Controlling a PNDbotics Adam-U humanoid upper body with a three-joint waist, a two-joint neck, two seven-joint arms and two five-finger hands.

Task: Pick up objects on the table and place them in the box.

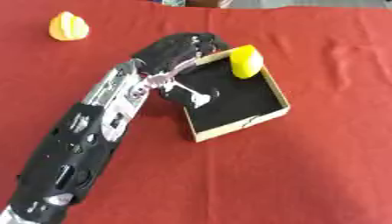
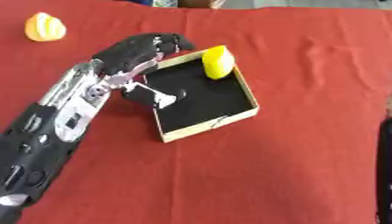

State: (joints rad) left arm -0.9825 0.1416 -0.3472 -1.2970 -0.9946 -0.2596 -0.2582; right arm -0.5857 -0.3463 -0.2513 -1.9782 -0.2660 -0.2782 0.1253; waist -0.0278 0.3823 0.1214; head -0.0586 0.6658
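Reaching in from the near left corner, the robot's left hand (image 1: 177, 51) hangs over the far left rim of the box (image 1: 277, 89), a shallow cardboard tray with a black floor that sits askew on the red counter (image 1: 321, 166). A yellow block (image 1: 246, 61) is at the box's far corner, leaning against or resting on the rim there, its long axis running roughly from the far side toward the near side and tipped a little to the right; whether it has fully settled on the floor I cannot tell. The fingers look spread open and pointed sideways beside the block, and I cannot make out whether they touch it or have let go. So one thing seems to be in, or nearly in. A second piece, a yellow and orange lump (image 1: 68, 26), sits on the counter at the far left, well apart from the box, and to my eye it is what is left to collect. At the lower right edge of the right eye view a dark strip (image 2: 385, 175) shows, probably the right arm, its hand hidden.
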